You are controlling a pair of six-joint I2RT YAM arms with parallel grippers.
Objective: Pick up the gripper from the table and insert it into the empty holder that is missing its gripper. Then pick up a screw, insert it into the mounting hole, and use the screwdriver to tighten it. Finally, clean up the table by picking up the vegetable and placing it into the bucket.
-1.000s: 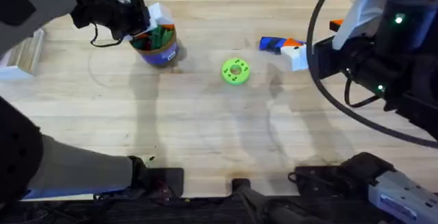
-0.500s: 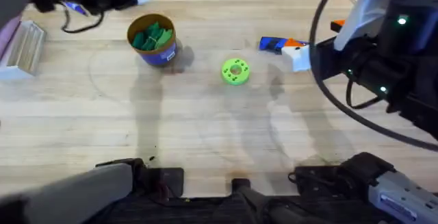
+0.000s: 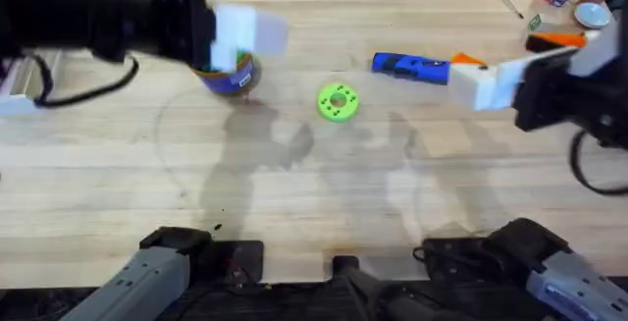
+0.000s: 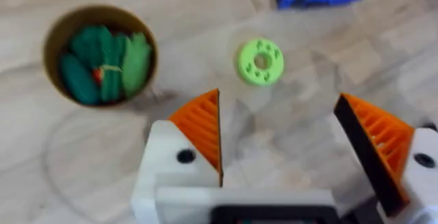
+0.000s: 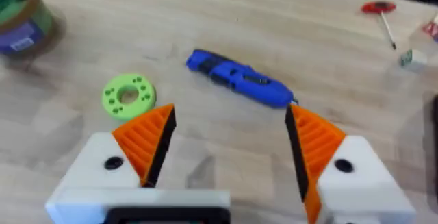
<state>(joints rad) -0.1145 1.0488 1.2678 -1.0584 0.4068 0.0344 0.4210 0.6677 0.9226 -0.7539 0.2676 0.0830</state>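
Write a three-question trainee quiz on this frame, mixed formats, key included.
1. True or false: the dark-green leafy toy vegetable lies inside the round gold-rimmed purple bucket.
2. Multiple choice: What lies on the wooden table between the bucket and the fat blue cylindrical screwdriver? A) a bright green ring-shaped disc with holes B) a red-handled thin tool C) a clear plastic box
3. Fill in: in its wrist view, the fingers of the left tool stand ____, with nothing between the orange ribbed pads.

Key: 1 true; 2 A; 3 open.
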